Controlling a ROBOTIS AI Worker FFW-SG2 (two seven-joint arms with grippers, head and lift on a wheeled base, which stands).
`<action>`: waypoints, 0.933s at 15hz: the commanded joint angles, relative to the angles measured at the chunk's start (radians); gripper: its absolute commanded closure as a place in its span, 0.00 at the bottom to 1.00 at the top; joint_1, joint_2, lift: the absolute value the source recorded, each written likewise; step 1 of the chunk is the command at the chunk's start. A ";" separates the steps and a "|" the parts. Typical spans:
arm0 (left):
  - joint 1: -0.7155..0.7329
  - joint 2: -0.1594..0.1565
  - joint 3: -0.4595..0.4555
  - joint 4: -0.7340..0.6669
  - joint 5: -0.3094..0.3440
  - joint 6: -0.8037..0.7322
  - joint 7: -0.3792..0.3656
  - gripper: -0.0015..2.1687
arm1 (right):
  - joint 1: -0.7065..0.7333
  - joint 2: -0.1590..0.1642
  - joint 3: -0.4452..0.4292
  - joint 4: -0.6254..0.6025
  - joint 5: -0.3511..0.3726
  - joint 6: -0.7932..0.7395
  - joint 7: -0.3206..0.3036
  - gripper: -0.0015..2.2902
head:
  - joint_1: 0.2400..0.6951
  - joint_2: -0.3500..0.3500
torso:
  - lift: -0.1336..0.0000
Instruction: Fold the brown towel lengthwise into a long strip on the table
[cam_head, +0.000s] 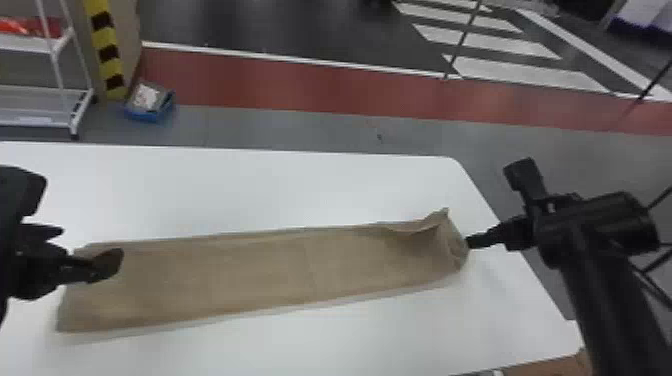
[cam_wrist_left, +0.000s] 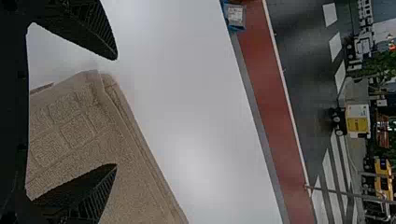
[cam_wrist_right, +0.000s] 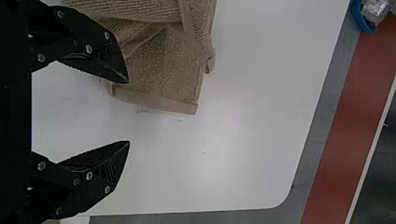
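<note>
The brown towel (cam_head: 260, 270) lies as a long folded strip across the table, its right end rumpled with a raised corner. Over its left end is my left gripper (cam_head: 92, 250); in the left wrist view the left gripper (cam_wrist_left: 116, 112) is open, the towel (cam_wrist_left: 74, 126) below and between its fingers. Just off the towel's right end stands my right gripper (cam_head: 469, 242). The right wrist view has the right gripper (cam_wrist_right: 129, 112) open with nothing held, one finger over the crumpled end of the towel (cam_wrist_right: 163, 60).
The white table (cam_head: 250, 185) has its rounded far right corner beyond the towel. On the floor behind are a blue bin (cam_head: 150, 102), a white rack (cam_head: 45, 92) and a yellow-black striped post (cam_head: 106, 50).
</note>
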 joint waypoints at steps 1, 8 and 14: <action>-0.001 0.004 0.000 0.000 0.000 0.000 0.000 0.03 | -0.006 0.009 0.016 0.014 0.001 -0.013 0.010 0.22 | 1.00 0.09 | 0.31; -0.002 0.004 -0.001 0.020 0.000 -0.028 0.000 0.03 | -0.006 0.031 0.048 0.039 0.030 -0.034 0.079 0.22 | 1.00 0.15 | 0.31; -0.007 0.007 -0.004 0.025 0.001 -0.031 0.000 0.03 | -0.002 0.031 0.050 0.059 0.033 -0.053 0.093 0.30 | 1.00 0.15 | 0.31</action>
